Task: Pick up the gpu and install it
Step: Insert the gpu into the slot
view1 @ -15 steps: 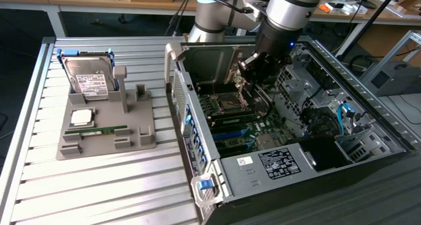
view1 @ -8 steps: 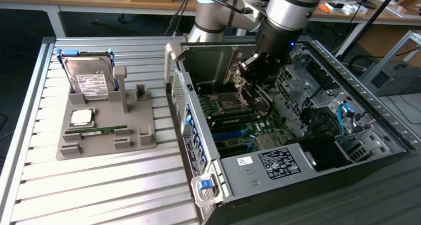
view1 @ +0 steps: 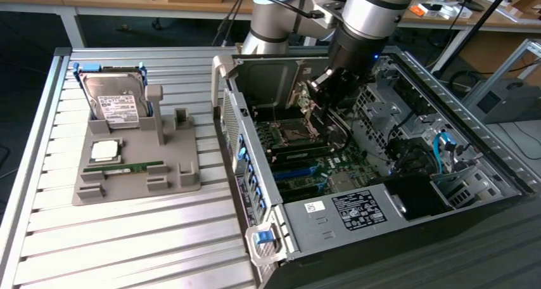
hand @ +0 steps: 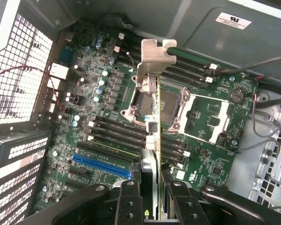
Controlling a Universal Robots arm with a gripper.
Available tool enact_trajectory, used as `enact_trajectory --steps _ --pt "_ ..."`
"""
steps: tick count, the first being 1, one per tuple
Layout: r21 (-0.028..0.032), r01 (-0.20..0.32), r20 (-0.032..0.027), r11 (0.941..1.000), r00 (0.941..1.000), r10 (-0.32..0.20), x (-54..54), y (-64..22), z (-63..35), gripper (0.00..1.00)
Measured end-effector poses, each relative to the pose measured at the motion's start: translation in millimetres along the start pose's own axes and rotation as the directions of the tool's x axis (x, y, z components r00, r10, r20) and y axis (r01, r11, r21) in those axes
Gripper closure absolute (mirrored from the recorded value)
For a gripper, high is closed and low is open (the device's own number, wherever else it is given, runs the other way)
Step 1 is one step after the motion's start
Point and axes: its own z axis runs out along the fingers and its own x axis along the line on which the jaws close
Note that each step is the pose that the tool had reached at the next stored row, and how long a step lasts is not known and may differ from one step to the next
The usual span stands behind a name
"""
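The gpu [hand: 155, 140] is seen edge-on in the wrist view as a thin dark card with its silver end bracket [hand: 152, 58] at the far end. It hangs above the motherboard [hand: 93, 108], over the CPU socket area. My gripper [hand: 154, 206] is shut on the card, with one black finger [hand: 130, 201] on each side. In the exterior view, the gripper [view1: 325, 89] is inside the open computer case [view1: 262, 238], near its back wall, and the gpu [view1: 308, 108] points down toward the board.
A blue expansion slot [hand: 103, 165] lies on the board beside the card. On the slatted table, at the exterior view's left, a grey holder [view1: 135, 181] carries a silver hard drive [view1: 114, 99], a processor [view1: 104, 151] and a green RAM stick [view1: 127, 168]. Cables and drive cages fill the case's right side.
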Motion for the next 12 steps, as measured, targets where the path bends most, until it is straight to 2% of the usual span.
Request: enact_trajectory --steps 12 --pt "-0.0015 0.065 -0.0026 0.9979 0.9979 -0.065 0.0 0.0 0.3 0.73"
